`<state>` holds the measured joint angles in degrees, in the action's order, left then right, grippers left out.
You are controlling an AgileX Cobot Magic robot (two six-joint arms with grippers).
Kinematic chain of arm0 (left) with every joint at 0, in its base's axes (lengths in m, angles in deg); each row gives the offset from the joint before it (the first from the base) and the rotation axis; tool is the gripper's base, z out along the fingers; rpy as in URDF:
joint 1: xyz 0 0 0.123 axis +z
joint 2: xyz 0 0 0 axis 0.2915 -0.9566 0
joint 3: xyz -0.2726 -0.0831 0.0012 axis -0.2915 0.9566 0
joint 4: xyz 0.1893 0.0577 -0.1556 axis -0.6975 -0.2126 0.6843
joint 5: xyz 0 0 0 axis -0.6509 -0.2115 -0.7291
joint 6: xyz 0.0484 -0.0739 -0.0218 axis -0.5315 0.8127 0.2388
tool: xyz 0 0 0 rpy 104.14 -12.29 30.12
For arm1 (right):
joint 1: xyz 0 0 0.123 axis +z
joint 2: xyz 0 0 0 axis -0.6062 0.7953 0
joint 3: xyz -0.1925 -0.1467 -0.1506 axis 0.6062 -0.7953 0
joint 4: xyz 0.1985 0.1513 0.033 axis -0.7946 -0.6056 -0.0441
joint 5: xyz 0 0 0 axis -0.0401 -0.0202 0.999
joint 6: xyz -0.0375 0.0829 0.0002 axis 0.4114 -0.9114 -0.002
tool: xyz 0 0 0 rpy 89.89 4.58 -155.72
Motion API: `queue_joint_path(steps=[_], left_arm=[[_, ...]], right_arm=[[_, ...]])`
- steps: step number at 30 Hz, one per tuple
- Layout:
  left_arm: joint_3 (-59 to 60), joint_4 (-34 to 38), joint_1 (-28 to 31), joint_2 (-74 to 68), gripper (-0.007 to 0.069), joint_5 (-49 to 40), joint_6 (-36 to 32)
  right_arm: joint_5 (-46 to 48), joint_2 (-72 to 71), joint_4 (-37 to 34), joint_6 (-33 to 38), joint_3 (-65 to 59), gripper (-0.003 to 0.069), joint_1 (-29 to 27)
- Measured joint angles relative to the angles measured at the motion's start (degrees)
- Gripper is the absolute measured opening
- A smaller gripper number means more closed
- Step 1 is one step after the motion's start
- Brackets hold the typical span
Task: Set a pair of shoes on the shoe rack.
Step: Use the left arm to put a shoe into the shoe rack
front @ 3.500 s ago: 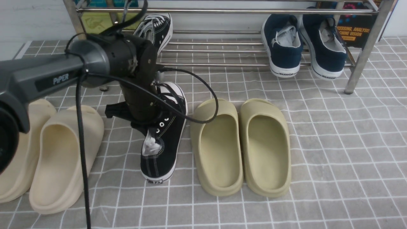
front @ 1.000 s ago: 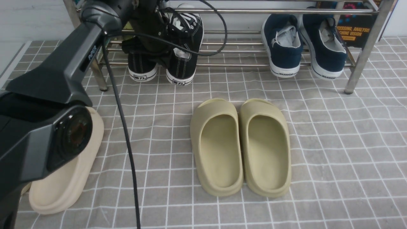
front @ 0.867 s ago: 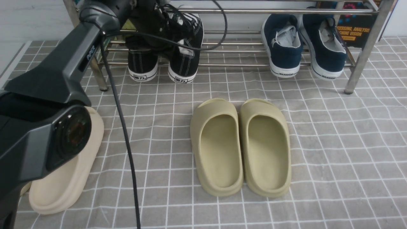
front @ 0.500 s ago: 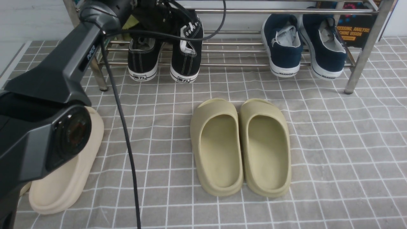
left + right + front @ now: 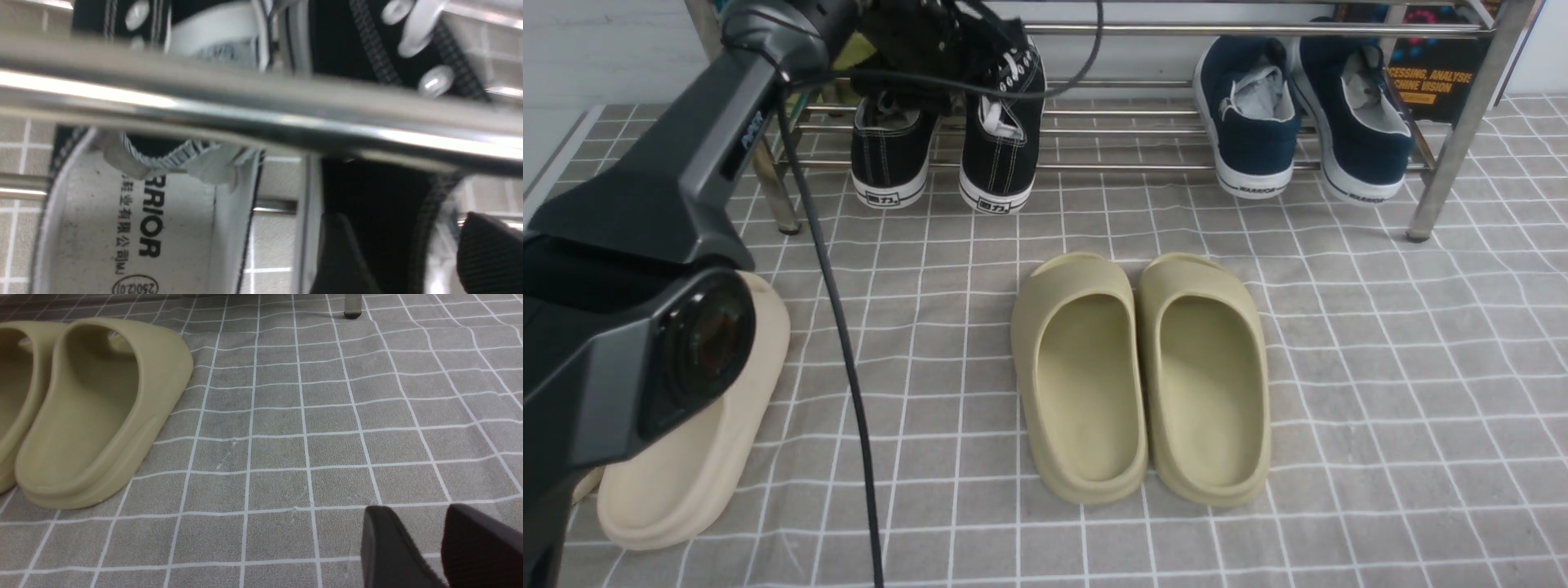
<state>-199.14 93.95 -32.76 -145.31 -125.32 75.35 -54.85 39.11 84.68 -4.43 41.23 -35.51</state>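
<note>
Two black sneakers stand side by side on the shoe rack (image 5: pixel 1176 167) at its left end, heels toward me: the left shoe (image 5: pixel 890 155) and the right shoe (image 5: pixel 1001 143). My left arm (image 5: pixel 711 171) reaches over them, its wrist just above their openings. In the left wrist view my left gripper (image 5: pixel 412 261) is open. The right shoe's black side wall (image 5: pixel 367 196) stands between its fingers (image 5: pixel 343 257), and a rack rod (image 5: pixel 261 110) crosses in front. My right gripper (image 5: pixel 433 555) is open and empty, low over the floor cloth.
Two navy sneakers (image 5: pixel 1250 122) sit at the rack's right end, near its steel leg (image 5: pixel 1454 147). A pair of olive slides (image 5: pixel 1143 376) lies mid-floor on the grey checked cloth. A cream slide (image 5: pixel 686 457) lies at the left under my left arm.
My left arm carried the second black sneaker from the floor onto the rack beside the first. In the last second the sneaker settled on the rods and the jaws opened.
</note>
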Motion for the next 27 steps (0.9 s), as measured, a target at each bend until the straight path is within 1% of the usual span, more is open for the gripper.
queue_joint_path(steps=[1, 2, 3, 4, 5, 6, 7, 13, 17, 27], left_arm=[[0.0, 0.06, 0.0, -1.01, 0.0365, -0.07, -0.54], [0.0, 0.06, 0.0, -1.65, 0.0314, -0.12, -0.69], [0.0, 0.17, 0.0, -2.06, 0.023, -0.1, -0.78], [0.0, -0.13, 0.0, -2.46, 0.0116, -0.39, -1.28], [0.0, -0.27, 0.06, -2.57, 0.0068, -0.51, -1.59], [0.0, -0.24, 0.06, -2.63, 0.0041, -0.52, -1.78], [0.0, -0.18, 0.26, -2.69, -0.0014, -0.59, -2.64], [0.2, 4.26, 0.16, -2.12, -0.0013, -0.29, -5.33], [0.32, 5.15, -0.03, -1.62, -0.0013, 1.16, -5.53], [0.32, 5.0, -0.03, -1.75, -0.0008, 6.06, -0.96]], right_arm=[[0.0, 0.0, 0.0, 0.0, 0.0, 0.0239, 0.0], [0.0, 0.0, 0.0, 0.0, 0.0, 0.0239, 0.0], [0.0, 0.0, 0.0, 0.0, 0.0, 0.0239, 0.0], [0.0, 0.0, 0.0, 0.0, 0.0, 0.0239, 0.0], [0.0, 0.0, 0.0, 0.0, 0.0, 0.0239, 0.0], [0.0, 0.0, 0.0, 0.0, 0.0, 0.0239, 0.0], [0.0, 0.0, 0.0, 0.0, 0.0, 0.0239, 0.0], [0.0, 0.0, 0.0, 0.0, 0.0, 0.0239, 0.0], [0.0, 0.0, 0.0, 0.0, 0.0, 0.0239, 0.0], [0.0, 0.0, 0.0, 0.0, 0.0, 0.0239, 0.0]])
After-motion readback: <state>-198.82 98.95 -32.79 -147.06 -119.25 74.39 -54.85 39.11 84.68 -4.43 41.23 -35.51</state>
